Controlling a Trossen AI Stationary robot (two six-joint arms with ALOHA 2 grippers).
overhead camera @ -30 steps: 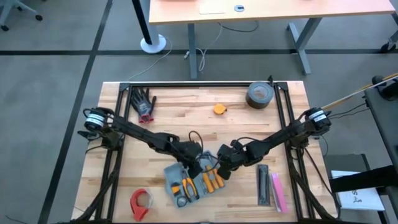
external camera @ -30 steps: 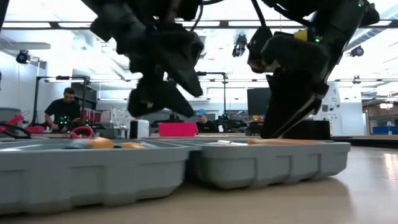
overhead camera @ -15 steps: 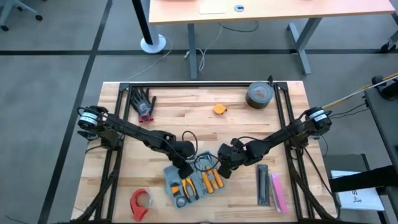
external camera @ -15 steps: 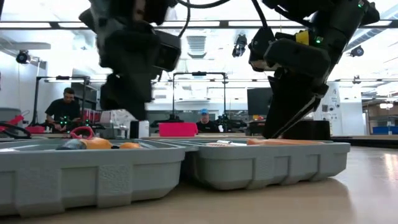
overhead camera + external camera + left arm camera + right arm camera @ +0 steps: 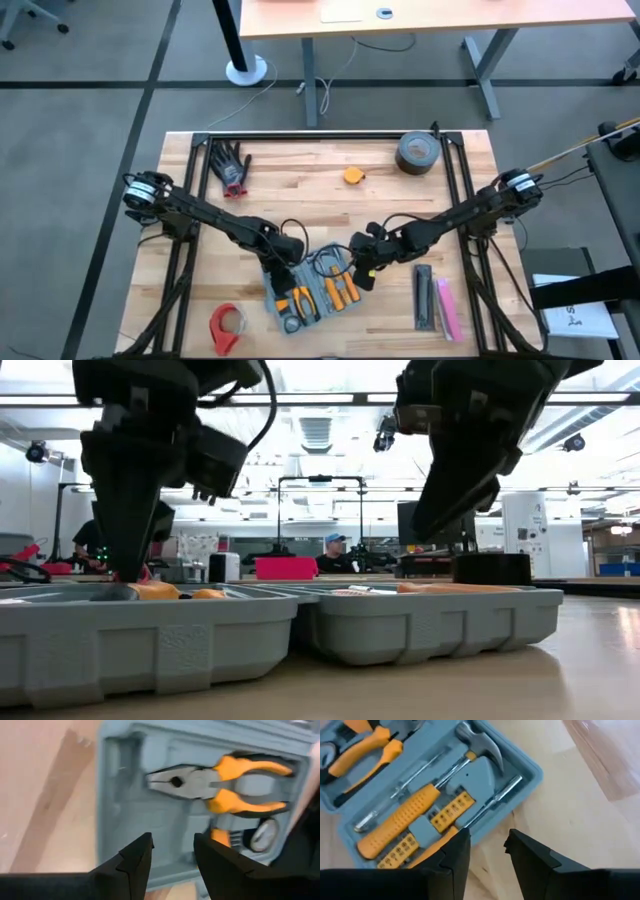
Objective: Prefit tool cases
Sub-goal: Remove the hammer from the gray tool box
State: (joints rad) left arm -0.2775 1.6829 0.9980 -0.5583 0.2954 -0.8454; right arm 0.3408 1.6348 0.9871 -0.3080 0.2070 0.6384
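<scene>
We see the flat blue-grey rectangular plastic tool case lying open on the pale wooden table, toward six o'clock in the high view, between the two arms. Its two halves sit side by side, skewed to the table edges. In the right wrist view the moulded tray holds a steel claw hammer, a long orange-handled screwdriver, a slim metal shaft and rows of orange bit holders. In the left wrist view the other half carries orange-handled steel pliers and, blurred there, what may be a small round gauge.

The left gripper hangs over the case's ten o'clock corner, its two dark fingers parted with a clear gap and nothing between them. The right gripper hovers just off the case's two o'clock corner, fingers likewise apart and empty.

At the table's twelve o'clock side lie a black glove and a dark tape roll; a red tape dispenser sits near seven o'clock.
</scene>
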